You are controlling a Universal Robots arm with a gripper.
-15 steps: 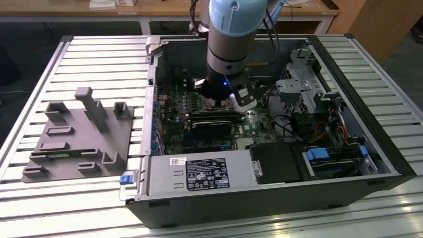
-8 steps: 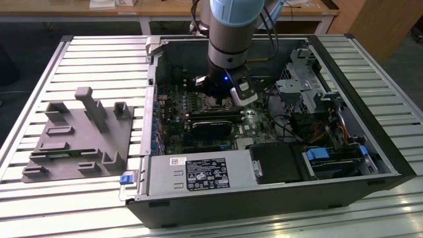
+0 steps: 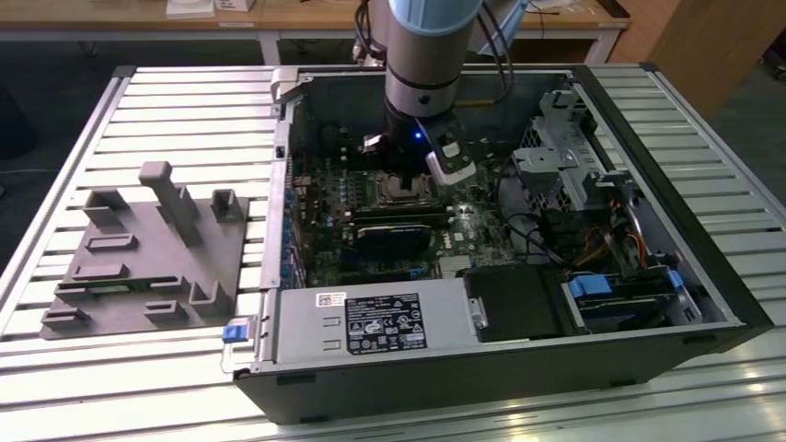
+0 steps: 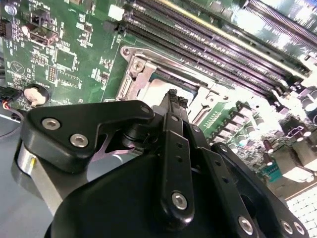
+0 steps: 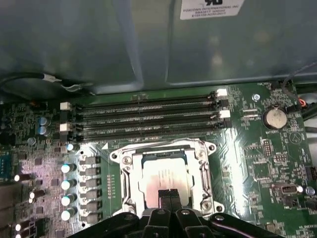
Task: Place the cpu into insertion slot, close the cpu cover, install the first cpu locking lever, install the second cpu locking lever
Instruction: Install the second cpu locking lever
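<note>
Silver-tan square cpu [image 5: 162, 176] sits in black-rimmed insertion slot [image 5: 130, 184], silver metal cpu cover [image 5: 163, 148] framing it; tool [image 5: 169, 194] fingers pinched together, empty, just above chip. Judgement: press cover flat before levers, avoid long black memory slots [image 5: 148, 116]

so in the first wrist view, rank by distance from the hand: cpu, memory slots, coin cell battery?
1. cpu, directly at the tips of the hand, seated in the socket.
2. memory slots, beyond the socket, towards the case wall.
3. coin cell battery, farthest, off to the side near the board's corner.
</note>
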